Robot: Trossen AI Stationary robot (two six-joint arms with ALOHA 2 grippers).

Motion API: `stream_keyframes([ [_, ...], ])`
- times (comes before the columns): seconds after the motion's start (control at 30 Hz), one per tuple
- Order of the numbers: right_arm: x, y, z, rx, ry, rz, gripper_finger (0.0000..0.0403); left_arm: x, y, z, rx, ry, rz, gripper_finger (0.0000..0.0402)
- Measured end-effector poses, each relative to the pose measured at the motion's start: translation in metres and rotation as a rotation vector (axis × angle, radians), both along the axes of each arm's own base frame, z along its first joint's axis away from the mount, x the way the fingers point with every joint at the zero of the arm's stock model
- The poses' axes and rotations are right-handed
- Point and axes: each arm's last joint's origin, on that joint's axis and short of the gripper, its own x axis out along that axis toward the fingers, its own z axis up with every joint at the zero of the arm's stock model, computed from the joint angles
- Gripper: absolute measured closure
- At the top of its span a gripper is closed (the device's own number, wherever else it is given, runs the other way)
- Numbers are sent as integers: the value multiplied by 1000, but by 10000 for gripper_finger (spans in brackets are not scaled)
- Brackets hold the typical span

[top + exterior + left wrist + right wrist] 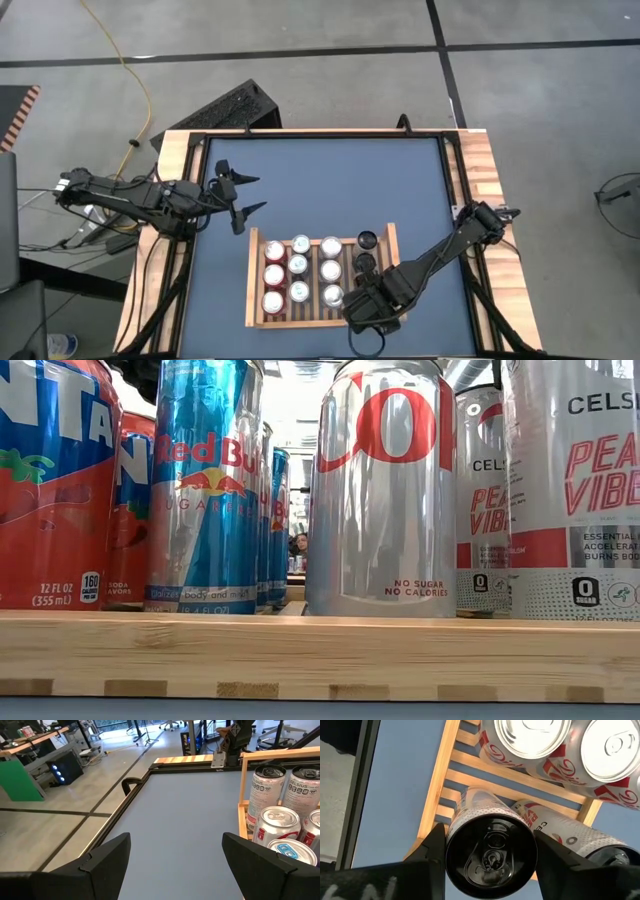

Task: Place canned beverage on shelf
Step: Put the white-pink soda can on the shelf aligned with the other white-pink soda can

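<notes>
High view: shelf, light slatted wood with a low rim, near the table's front edge; holds rows of cans grouped by kind, red ones at one end. Right gripper over the last column, letting go of a black-topped can standing in its slot. Left gripper parked well apart over bare blue top, fingers spread, empty.

Low view: smooth printed aluminium cylinders upright behind the rim.

Left wrist view: dark fingers apart, nothing between.

Right wrist view: fingers at both sides of the can, white dotted wall, black lid, over slats.
</notes>
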Motion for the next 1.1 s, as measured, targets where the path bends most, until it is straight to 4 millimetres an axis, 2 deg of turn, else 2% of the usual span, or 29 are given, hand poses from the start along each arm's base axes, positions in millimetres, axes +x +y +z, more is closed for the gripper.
stream_keyframes([
  [0.43, 3, -3, 3, -2, 1, -18, 146, 0, 0, 0, 0, 0, 0, 99],
  [0.67, 4, -4, 17, 2, -47, -85, 138, 0, 0, 0, 0, 0, -1, 99],
  [1.1, -1, -7, 19, -16, -7, -151, 137, 0, 0, 0, 0, 0, -1, 99],
])
